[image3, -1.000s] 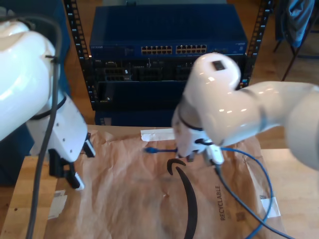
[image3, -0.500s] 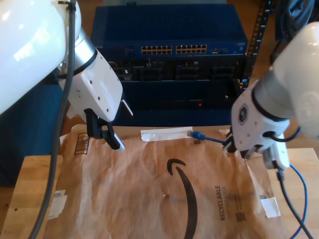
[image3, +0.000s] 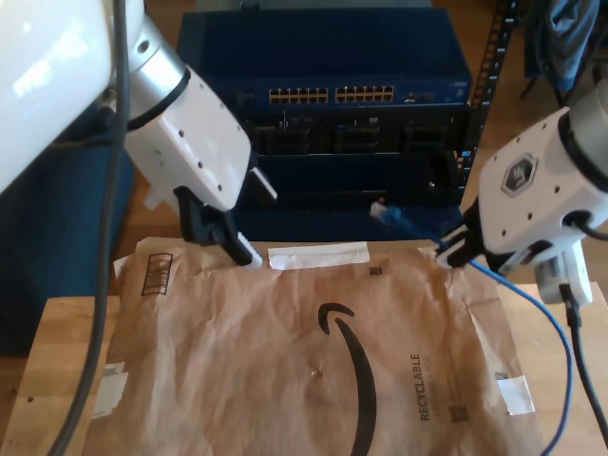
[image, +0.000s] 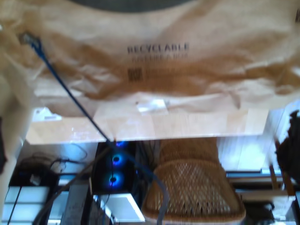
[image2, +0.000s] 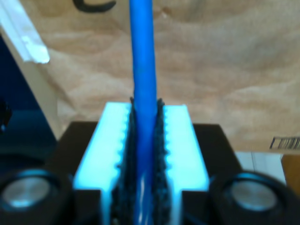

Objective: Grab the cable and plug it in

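At the exterior view's right, my second gripper [image3: 454, 249] is clamped on the cable [image3: 410, 224], jaws pressed tight against its blue sheath. From the jaws the free end runs up toward frame centre, its plug [image3: 380, 210] pointing at the dark rack [image3: 323, 123]. Upper left in that view, my first gripper [image3: 220, 237] hangs over the brown paper [image3: 313, 380]; its jaws stand wide open.

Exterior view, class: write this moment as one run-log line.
phase: carry to rack | second pincer: shut on cable, plug lifted off brown paper | first pincer: wide open | plugged: not yet
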